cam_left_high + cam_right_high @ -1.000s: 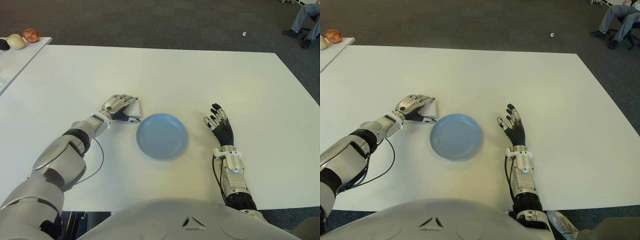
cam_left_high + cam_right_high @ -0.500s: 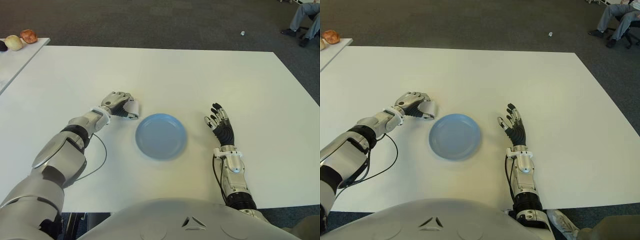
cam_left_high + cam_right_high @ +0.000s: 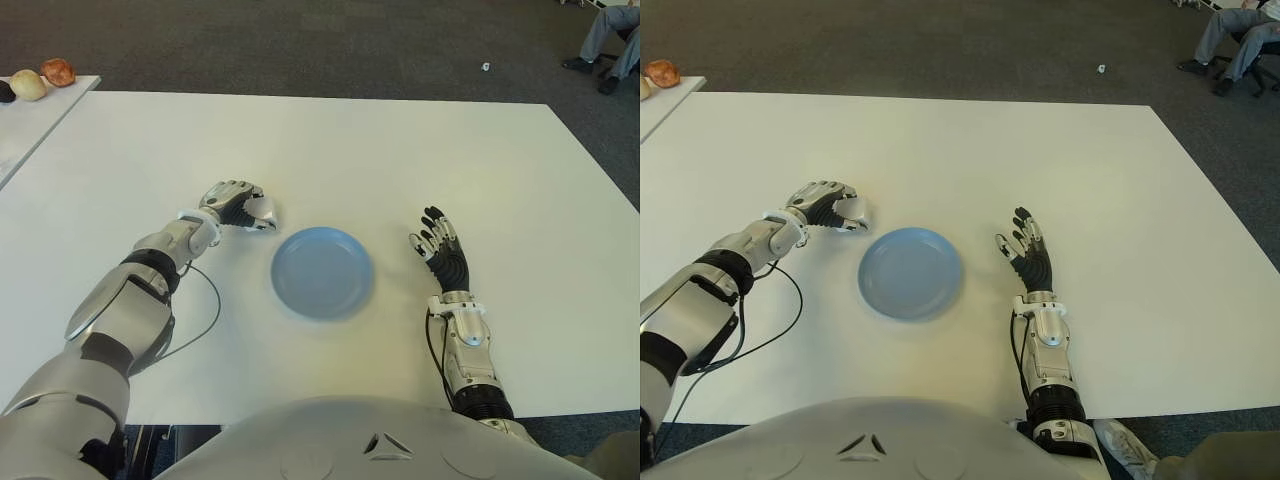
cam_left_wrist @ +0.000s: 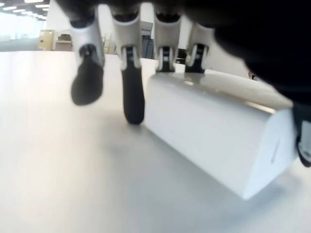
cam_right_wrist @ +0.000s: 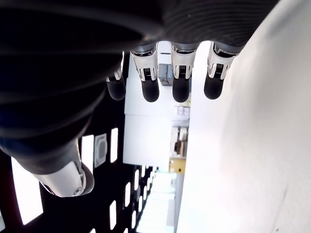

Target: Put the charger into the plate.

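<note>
One white charger (image 4: 218, 131), one blue plate (image 3: 322, 272), one white table (image 3: 400, 150), two hands.

Both head eyes look down at the same white table (image 3: 400, 150) toward 12 o'clock, while each wrist camera sits close behind its own fingers

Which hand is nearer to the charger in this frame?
Left. The left hand is curled around the white charger, left of the blue plate. The right hand shows open on the plate's far side, well apart from the charger.
</note>
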Robot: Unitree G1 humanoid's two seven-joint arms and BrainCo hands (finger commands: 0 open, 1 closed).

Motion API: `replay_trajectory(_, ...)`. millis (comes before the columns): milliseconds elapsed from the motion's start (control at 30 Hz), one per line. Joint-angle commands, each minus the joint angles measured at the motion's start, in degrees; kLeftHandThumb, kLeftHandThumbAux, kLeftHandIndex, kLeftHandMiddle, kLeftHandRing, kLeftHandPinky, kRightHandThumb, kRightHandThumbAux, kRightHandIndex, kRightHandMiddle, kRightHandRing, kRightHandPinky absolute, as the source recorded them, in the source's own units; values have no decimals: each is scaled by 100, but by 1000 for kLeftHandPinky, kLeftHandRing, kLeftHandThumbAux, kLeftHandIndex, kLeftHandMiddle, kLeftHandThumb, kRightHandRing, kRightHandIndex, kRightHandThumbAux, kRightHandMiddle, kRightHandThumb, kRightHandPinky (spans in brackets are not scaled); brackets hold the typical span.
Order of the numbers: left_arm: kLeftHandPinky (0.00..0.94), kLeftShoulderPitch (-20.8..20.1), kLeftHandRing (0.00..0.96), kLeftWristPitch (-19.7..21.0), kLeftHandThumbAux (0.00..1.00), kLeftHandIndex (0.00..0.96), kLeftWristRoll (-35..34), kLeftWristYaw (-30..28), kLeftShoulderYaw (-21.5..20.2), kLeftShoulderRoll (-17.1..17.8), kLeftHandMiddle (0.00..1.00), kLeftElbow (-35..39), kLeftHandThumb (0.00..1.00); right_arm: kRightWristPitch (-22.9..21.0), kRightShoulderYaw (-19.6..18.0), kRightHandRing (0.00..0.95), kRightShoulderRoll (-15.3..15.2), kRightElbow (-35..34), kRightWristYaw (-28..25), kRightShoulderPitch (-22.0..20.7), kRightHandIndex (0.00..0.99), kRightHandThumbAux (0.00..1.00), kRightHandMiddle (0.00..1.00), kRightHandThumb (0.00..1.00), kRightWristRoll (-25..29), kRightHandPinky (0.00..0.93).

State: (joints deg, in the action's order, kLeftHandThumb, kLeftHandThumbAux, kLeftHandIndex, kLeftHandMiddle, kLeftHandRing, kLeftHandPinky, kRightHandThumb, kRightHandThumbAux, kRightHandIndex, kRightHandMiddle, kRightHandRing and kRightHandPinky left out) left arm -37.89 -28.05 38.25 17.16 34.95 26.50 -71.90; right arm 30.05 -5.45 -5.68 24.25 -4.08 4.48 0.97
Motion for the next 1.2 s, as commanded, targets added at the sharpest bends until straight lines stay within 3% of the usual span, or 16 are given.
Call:
replay_trajectory(33,783,339,778,146,691,444,103,-306,61,-112,774,-6,749,-138,-22,81,6,175,-15,174,56,638,105,0,39,74)
replay_trajectory(333,802,351,827,-50,695,443,94,-309,0,-6,823,154,750,-168,-15,85,0,152,-48,172,54,635,110,0,60,76)
replay_trajectory(933,797,286,830,-603,697,443,205,-46,6,262,825,429,748,-161,-24,89,36,193,-124,122,54,639,113,0,144,78)
replay_trajectory(1200,803,454,833,-866,697,443,-8,-314,-415,762,828,1995,747,-130,-14,91,43,198,-123,133,52,633,115,0,136,83)
